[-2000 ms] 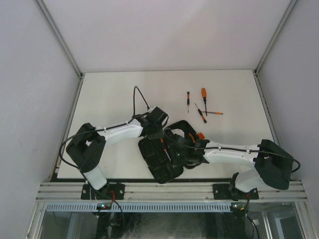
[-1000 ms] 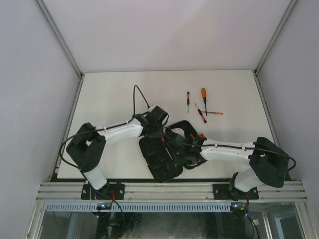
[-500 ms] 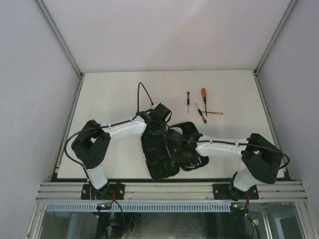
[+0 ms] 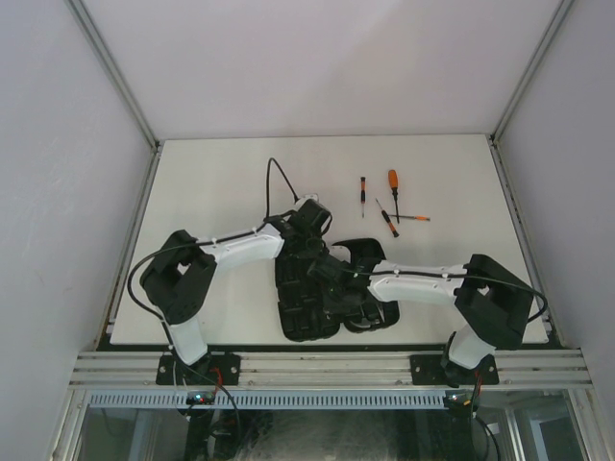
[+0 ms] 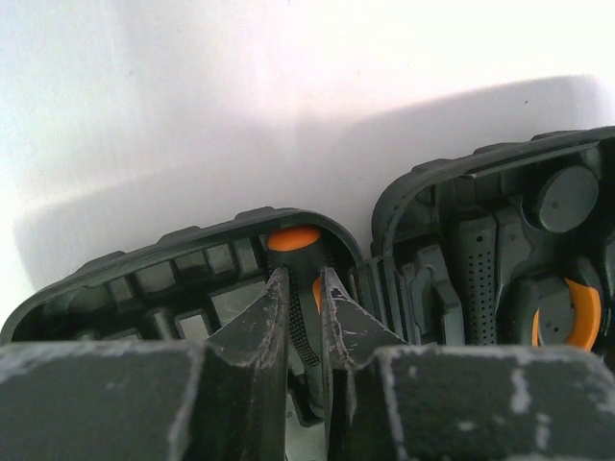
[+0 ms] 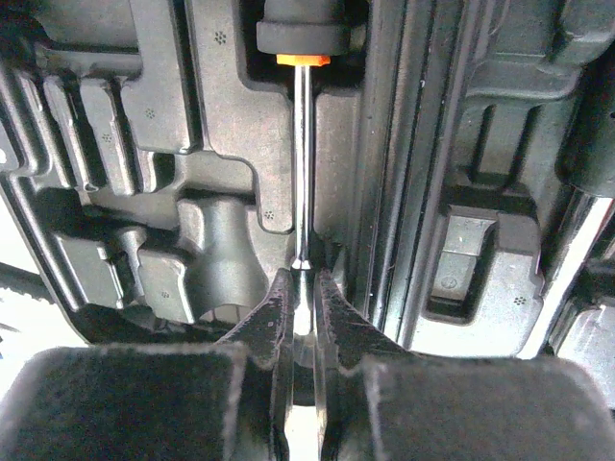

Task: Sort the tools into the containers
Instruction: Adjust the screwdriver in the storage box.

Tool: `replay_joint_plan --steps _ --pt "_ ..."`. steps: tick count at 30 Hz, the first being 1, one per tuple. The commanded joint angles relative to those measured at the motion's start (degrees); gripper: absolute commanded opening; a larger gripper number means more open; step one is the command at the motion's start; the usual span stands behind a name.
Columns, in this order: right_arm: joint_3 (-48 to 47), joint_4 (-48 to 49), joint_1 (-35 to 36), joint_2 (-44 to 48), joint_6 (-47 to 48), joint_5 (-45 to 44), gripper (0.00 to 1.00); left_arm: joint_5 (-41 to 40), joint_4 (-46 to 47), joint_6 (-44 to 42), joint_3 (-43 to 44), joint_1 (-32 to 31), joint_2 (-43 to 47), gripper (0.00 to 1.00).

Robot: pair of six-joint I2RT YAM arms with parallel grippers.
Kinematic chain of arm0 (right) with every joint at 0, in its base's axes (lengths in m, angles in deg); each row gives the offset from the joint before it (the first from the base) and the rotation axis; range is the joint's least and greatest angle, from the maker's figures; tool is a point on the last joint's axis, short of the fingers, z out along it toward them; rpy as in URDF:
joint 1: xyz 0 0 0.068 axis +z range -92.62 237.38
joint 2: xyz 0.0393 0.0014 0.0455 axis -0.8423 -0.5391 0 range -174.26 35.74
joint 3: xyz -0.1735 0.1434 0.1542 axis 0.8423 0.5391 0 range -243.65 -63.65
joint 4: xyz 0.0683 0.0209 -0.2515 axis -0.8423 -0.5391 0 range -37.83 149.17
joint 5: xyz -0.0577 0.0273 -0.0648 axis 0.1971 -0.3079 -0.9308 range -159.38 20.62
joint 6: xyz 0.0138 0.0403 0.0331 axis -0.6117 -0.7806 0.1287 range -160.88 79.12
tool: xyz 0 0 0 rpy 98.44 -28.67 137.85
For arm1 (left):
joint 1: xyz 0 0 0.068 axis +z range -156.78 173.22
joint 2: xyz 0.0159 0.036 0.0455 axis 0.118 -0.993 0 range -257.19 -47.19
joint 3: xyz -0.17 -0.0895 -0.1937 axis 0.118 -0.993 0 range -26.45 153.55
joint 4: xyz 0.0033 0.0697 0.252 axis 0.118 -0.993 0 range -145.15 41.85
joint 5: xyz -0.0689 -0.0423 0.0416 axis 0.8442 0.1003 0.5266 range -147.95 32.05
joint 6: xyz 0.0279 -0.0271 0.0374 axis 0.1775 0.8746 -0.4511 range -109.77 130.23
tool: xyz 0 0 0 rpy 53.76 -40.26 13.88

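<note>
case [image 5: 192, 254]: black, open | screwdriver [image 6: 302, 163]: orange-capped black handle, thin steel shaft | left gripper [image 5: 303, 280]: pressing on top of handle | right gripper [image 6: 303, 280]: clamped on shaft

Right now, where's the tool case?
Top view: the open black tool case lies centred at the near edge of the table, between the left arm and right arm; the loose screwdrivers lie beyond it, far right.

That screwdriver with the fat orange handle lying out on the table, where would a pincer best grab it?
Probably by the fat orange handle, coming straight down from above and closing across its width. The screwdriver lies flat on the table with that handle standing clear, whereas its thin shaft runs in among two other screwdrivers.
</note>
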Motion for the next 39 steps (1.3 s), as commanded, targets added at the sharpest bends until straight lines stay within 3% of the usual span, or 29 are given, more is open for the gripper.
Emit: replay_joint_plan --steps 1,14,26,35,39 --pt "6.9 -10.2 2.0 -11.4 -3.4 -8.0 0.00 3.5 -4.8 -1.5 -5.6 -1.2 -6.3 0.09" --pt "7.4 -9.5 7.5 -18.8 -10.0 -8.6 0.00 4.4 -2.2 -1.8 -7.6 -1.2 -6.6 0.07" --pt "9.7 -13.2 3.9 2.8 -3.7 -10.5 0.00 2.8 -1.9 -2.1 -14.0 -0.8 -0.1 0.07" --pt "10.0 -12.2 2.4 8.1 1.3 -9.9 0.00 3.0 -2.3 -1.0 -16.1 -0.8 5.1 0.07" --pt "10.0 -11.5 1.8 11.5 1.8 -9.4 0.12 2.8 -4.0 -1.3 -13.1 -0.8 5.7 0.07"
